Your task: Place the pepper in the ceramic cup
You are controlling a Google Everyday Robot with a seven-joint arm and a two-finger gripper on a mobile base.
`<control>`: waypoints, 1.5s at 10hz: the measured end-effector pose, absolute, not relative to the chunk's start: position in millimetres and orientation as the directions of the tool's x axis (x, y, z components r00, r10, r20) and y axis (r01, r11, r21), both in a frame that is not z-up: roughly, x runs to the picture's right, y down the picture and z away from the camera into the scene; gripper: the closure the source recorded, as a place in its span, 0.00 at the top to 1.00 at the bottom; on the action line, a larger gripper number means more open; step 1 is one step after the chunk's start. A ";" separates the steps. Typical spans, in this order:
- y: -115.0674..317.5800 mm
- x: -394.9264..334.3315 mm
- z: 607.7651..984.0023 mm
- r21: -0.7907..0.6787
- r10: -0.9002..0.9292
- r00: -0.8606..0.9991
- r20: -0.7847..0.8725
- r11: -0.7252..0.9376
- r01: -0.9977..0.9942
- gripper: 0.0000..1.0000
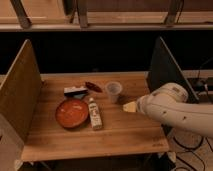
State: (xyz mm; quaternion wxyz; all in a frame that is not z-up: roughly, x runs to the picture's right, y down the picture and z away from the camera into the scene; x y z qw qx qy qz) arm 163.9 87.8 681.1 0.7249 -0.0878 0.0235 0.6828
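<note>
Camera view: gripper near ceramic cup, half-hidden

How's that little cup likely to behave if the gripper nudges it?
The cup looks small and narrows toward its base, so it may tip fairly easily. It stands on the smooth wooden table, so a light push would probably slide it. The gripper is close on the cup's right in view; the pepper lies to its left.
</note>
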 end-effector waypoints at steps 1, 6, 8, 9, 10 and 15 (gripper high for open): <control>87.8 163.9 681.1 -0.095 0.986 0.066 -0.154 0.052 -0.994 0.80; 87.8 163.9 681.1 -0.095 0.986 0.066 -0.154 0.052 -0.994 0.80; 87.8 163.8 681.1 -0.095 0.986 0.067 -0.154 0.052 -0.994 0.80; 87.3 163.8 680.9 -0.095 0.986 0.069 -0.152 0.055 -0.994 0.80; 85.8 163.7 680.7 -0.096 0.986 0.076 -0.148 0.062 -0.993 0.80; 40.8 135.0 698.7 -0.175 0.942 0.333 -0.035 0.322 -0.930 0.80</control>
